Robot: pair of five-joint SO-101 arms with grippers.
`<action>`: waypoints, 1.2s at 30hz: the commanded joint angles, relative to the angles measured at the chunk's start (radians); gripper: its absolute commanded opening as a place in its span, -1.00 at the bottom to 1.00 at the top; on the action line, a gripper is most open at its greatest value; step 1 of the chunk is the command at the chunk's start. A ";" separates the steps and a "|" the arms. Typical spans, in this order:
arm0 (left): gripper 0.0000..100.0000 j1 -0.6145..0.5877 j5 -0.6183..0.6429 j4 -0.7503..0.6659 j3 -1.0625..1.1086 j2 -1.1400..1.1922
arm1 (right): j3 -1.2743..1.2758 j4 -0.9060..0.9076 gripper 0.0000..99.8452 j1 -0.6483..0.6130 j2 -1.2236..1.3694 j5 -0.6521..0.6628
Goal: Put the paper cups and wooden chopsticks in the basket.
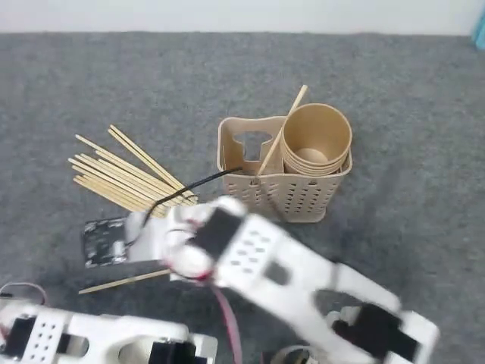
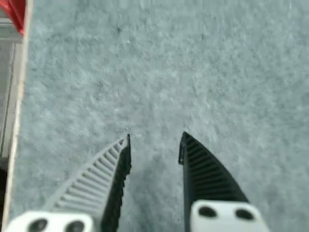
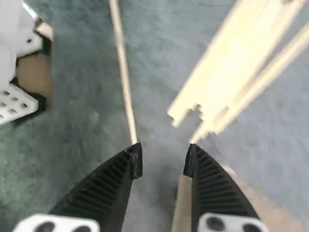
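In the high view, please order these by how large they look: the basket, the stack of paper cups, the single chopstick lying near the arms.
1. basket: largest.
2. stack of paper cups: it fits in one compartment of the basket.
3. single chopstick: longer than the cups are wide, but so thin that it covers the least area.

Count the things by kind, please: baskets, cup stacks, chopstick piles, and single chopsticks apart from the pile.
basket: 1
cup stack: 1
chopstick pile: 1
single chopsticks: 2, one in the basket, one loose on the carpet
Total: 5
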 commanded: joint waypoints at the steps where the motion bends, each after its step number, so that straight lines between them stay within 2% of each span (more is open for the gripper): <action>1: -0.69 -0.014 0.017 -0.041 -0.002 -0.006 | -0.129 -0.028 -0.67 -0.068 0.148 -0.009; 8: -0.69 -0.015 0.017 -0.084 0.018 -0.006 | -0.331 -0.018 -0.66 -0.091 0.394 -0.005; 12: -0.70 -0.049 0.017 -0.163 0.050 -0.014 | -0.384 -0.033 -0.49 -0.111 0.486 0.057; 14: -0.70 -0.078 0.018 -0.199 0.059 -0.014 | -0.428 -0.061 -0.44 -0.094 0.510 0.031; 20: -0.70 -0.118 0.018 -0.210 0.053 -0.014 | -0.468 -0.101 -0.52 -0.074 0.576 0.011; 22: -0.70 -0.166 0.058 -0.235 0.044 -0.014 | -0.470 -0.131 -0.55 -0.054 0.598 -0.026; 25: -0.69 -0.227 0.184 -0.247 0.025 -0.015 | -0.468 -0.171 -0.55 -0.041 0.630 -0.072; 32: -0.69 -0.258 0.199 -0.245 0.038 -0.064 | -0.471 -0.180 -0.55 -0.015 0.650 -0.120; 36: -0.70 -0.293 0.213 -0.279 0.030 -0.103 | -0.488 -0.180 -0.55 -0.008 0.671 -0.192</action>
